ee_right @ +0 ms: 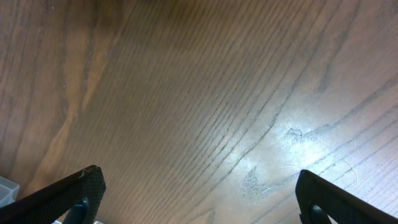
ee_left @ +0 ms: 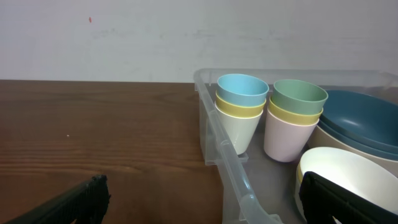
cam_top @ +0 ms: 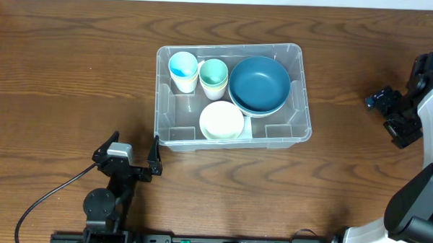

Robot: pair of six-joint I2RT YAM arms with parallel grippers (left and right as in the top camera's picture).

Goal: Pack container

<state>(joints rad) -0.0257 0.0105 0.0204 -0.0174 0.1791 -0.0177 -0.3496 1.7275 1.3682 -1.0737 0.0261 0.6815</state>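
Observation:
The clear plastic container (cam_top: 302, 81) stands in the middle of the table. It holds a stack of cups with a blue one on top (cam_top: 183, 70), a stack with a green one on top (cam_top: 213, 77), dark blue bowls (cam_top: 259, 84) and a cream bowl (cam_top: 221, 120). My left gripper (cam_top: 132, 156) is open and empty, just off the container's near left corner. In the left wrist view its jaws (ee_left: 202, 199) straddle the container's left wall (ee_left: 227, 168). My right gripper (cam_top: 385, 106) is open and empty, over bare wood to the right of the container (ee_right: 199, 193).
The wooden table (cam_top: 74, 73) stretches on all sides of the container. A black cable (cam_top: 48, 198) runs from the left arm's wrist to the front edge. A pale wall (ee_left: 124, 37) stands beyond the table's far edge.

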